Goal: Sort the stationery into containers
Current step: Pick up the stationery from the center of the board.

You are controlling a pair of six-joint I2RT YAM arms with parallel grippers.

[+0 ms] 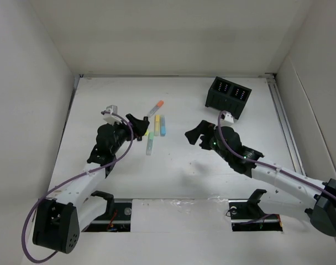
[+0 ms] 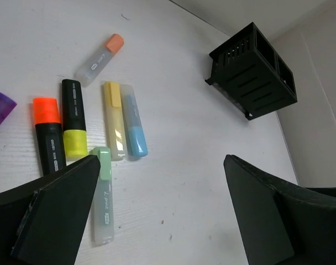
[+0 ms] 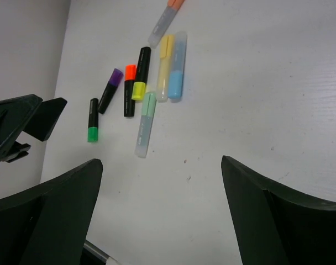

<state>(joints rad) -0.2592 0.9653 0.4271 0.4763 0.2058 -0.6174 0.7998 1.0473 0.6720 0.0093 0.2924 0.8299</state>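
The markers (image 1: 160, 126) lie loose on the worktop (image 1: 179, 171), left of centre; the organiser (image 1: 227, 95) stands near its far right corner. Our left gripper (image 1: 139, 127) and right gripper (image 1: 193, 136) hang empty, fingers spread. We judge the markers light, stiff and slippery, so we pinch mid-barrel.

- A robotics lab test cell rather than a lived-in room.
- Plain white panels (image 1: 30, 83) close in a white table (image 1: 179, 182) at the left, back and right of the top view.
- A left arm (image 1: 74, 190) and a right arm (image 1: 278, 175) are bolted along the bottom edge, each trailing a purple cable (image 1: 24, 234).
- A metal rail (image 1: 285, 124) runs down the right side.
- Markers (image 1: 157, 128) at centre and a black organiser box (image 1: 227, 96) at upper right are laid out as props.
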